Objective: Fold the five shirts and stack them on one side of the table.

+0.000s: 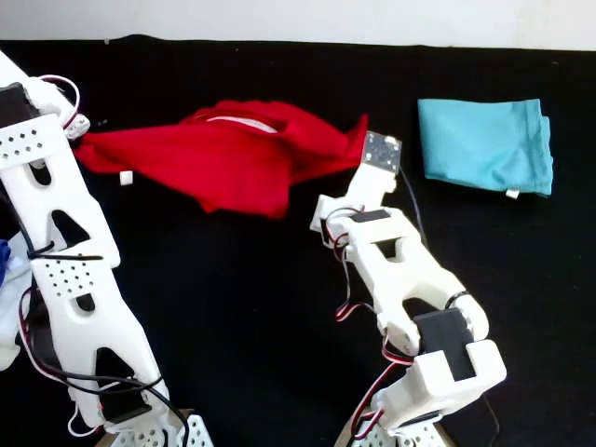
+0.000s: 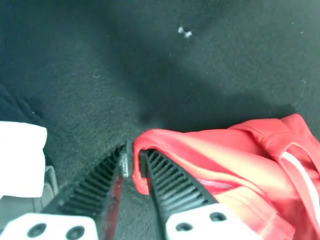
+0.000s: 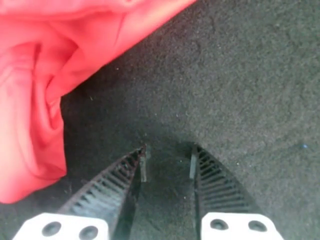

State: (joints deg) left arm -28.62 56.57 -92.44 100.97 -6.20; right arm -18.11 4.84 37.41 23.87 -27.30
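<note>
Left jaws pinch red shirt (image 2: pixel 225 155); right jaws parted.

A small white fleck (image 2: pixel 185 32) lies on the black table (image 1: pixel 242 317), pale wall (image 1: pixel 372 19) behind.

Left gripper (image 2: pixel 134 160) fingers pinched together, right gripper (image 3: pixel 168 157) fingers apart.
</note>
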